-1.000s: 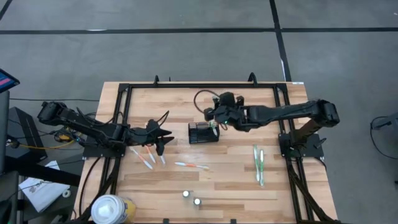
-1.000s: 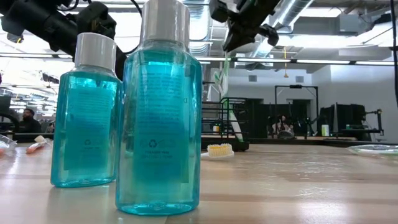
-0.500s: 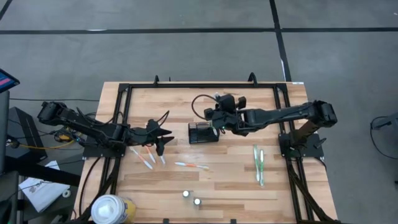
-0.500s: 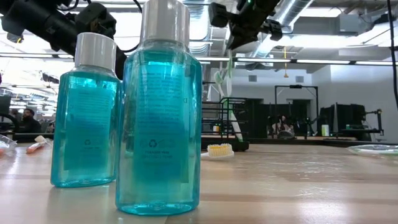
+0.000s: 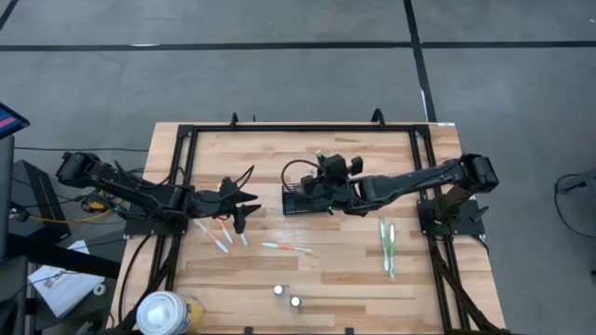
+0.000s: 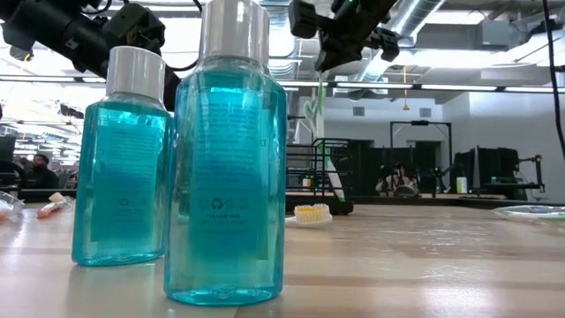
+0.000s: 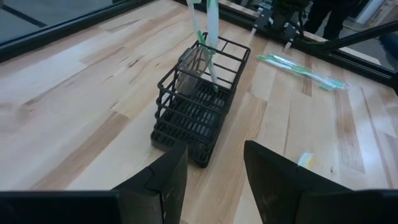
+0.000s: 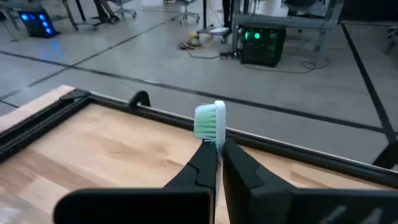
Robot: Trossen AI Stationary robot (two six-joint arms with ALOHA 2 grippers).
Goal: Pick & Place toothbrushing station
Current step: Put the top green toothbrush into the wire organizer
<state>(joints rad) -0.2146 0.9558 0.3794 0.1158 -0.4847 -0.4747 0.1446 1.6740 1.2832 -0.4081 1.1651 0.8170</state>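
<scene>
The black wire-mesh holder (image 5: 304, 199) stands on its base at mid-table; it shows too in the left wrist view (image 7: 199, 106) and in the low view (image 6: 314, 172). My right gripper (image 5: 320, 182) hangs over it, shut on a white-and-green toothbrush (image 7: 212, 28), whose lower end reaches down into the holder. My left gripper (image 7: 214, 180) (image 5: 244, 208) waits open left of the holder. Several more toothbrushes lie flat on the table: orange-pink ones (image 5: 220, 234), one (image 5: 287, 247) and two green ones (image 5: 386, 244). My right gripper pinches the toothbrush's neck (image 8: 215, 143) between its two fingertips, just under the bristle head (image 8: 210, 121), which stands out past them. The fingers come nearly level from the table's right and lie across the brush. It hangs upright (image 6: 314, 108), lower end inside the holder (image 7: 213, 79).
Two blue mouthwash bottles (image 6: 225, 168) (image 6: 122, 159) stand near the front edge and fill the low view. A white-and-yellow round container (image 5: 166, 313) sits at the front left corner. A black frame (image 5: 186, 140) borders the table. A brush head (image 6: 311, 213) lies beside the holder.
My right gripper has gone toward the table's left and sunk a little, coming over the holder with the toothbrush, and its wrist has turned. The toothbrush stays upright. My left gripper has kept its place.
</scene>
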